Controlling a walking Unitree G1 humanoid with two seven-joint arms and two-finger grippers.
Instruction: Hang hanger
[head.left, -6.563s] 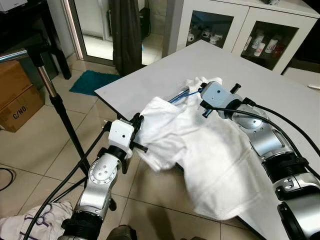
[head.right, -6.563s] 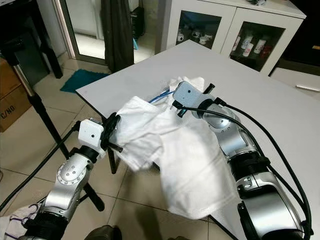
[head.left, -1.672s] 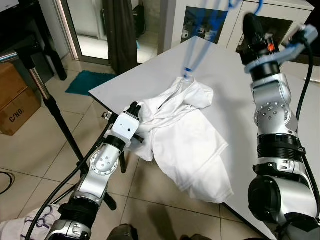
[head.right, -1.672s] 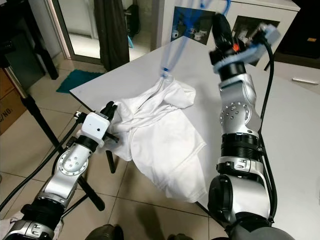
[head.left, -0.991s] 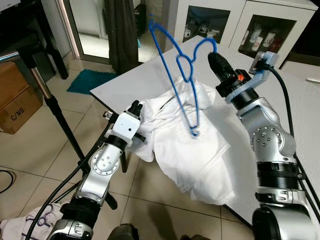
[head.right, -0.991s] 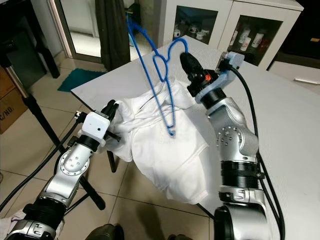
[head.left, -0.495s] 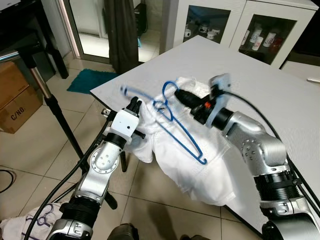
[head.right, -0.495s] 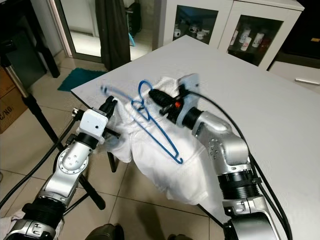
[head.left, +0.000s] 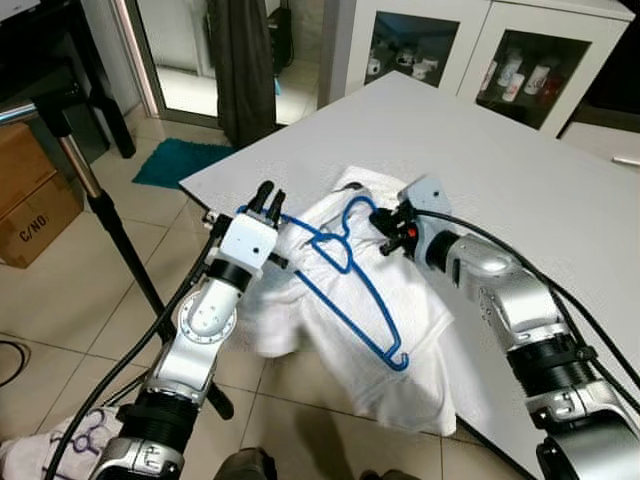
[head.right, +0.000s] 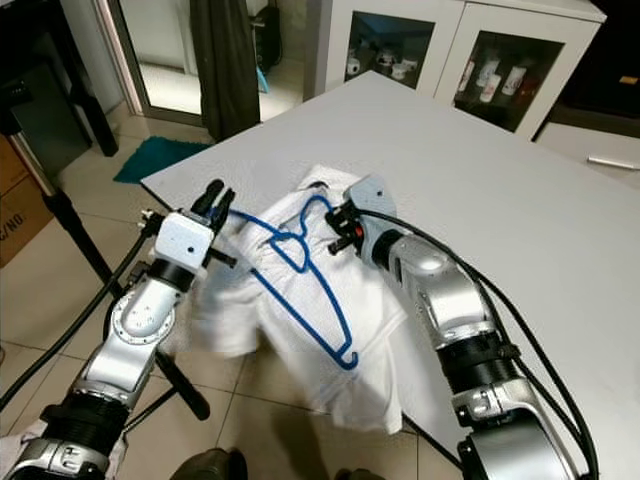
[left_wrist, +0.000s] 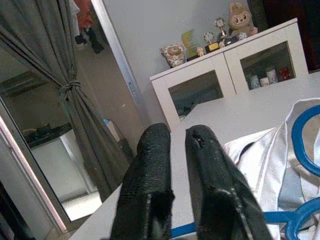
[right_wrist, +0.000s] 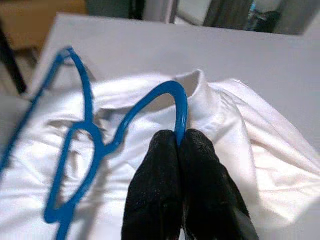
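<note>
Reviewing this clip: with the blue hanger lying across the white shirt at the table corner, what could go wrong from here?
1. The right gripper pinches only the hook of the blue hanger, so the long frame might twist or slip.
2. Much of the white shirt droops over the table edge; a tug could drag it to the floor.
3. The left gripper sits beside the hanger's end and may snag it.

Two arms of brushed silver metal, built of rounded segments joined by black ribbed collars, with small screws ringing the round joint covers. Each wrist carries a white boxy housing, and black cables loop loosely along the outside of both arms. The left end effector and the right end effector each consist of two long black fingers with a finely textured, matte surface and rounded tips.
</note>
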